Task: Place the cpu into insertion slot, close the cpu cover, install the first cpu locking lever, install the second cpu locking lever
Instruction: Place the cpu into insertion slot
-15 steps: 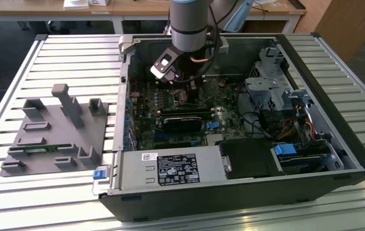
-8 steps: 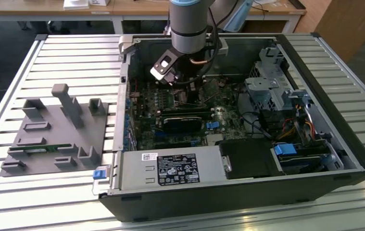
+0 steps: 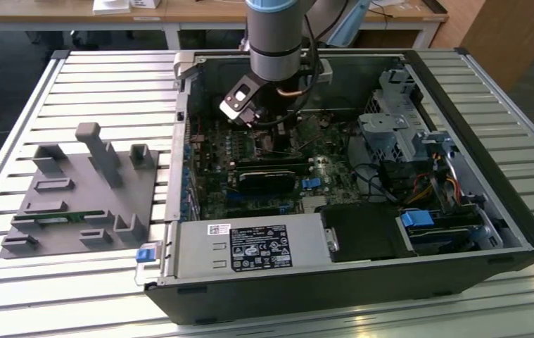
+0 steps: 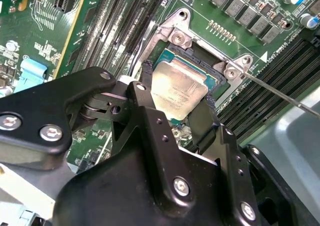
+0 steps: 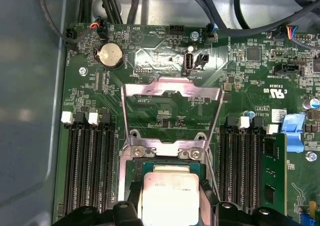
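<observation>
My gripper (image 4: 177, 90) is down inside the computer case (image 3: 454, 232), shut on the cpu (image 4: 181, 81). One black finger (image 4: 144, 83) presses on each of two opposite edges of the pale silver chip. The chip sits level, right over the insertion slot (image 4: 199, 55), whose dark rim shows around it; I cannot tell whether it rests in the slot. In the first wrist view the cpu (image 5: 167, 186) lies just below the cpu cover (image 5: 172, 91), which is swung open and lies back over the green board. A thin locking lever (image 4: 280, 93) sticks out past the socket.
Long black memory slots (image 5: 90, 166) flank the socket on both sides. A blue clip (image 5: 292, 131) and cables (image 3: 389, 179) lie nearby. A power supply (image 3: 248, 246) fills the case's near end. A grey parts fixture (image 3: 79, 190) stands on the slatted table at the exterior view's left.
</observation>
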Robot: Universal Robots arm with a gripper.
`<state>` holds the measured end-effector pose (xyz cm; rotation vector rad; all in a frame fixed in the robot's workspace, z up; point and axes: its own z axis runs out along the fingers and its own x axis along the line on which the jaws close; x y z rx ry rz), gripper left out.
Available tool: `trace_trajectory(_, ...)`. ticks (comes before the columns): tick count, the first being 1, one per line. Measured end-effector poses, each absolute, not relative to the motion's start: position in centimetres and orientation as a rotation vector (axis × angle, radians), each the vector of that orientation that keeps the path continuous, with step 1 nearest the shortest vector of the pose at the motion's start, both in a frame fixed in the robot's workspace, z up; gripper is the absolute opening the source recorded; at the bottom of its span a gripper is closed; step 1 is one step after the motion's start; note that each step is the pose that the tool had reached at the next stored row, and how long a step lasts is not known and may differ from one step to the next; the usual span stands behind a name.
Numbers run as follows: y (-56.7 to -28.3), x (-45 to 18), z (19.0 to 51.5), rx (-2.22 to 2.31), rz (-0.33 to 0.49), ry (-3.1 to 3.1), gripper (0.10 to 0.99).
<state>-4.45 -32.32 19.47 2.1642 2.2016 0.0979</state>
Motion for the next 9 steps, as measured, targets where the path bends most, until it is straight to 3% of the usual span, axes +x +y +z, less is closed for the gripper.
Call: trace_trajectory(9,-32.23,-4.51,19.40,2.164,0.098,2.202,0.537)
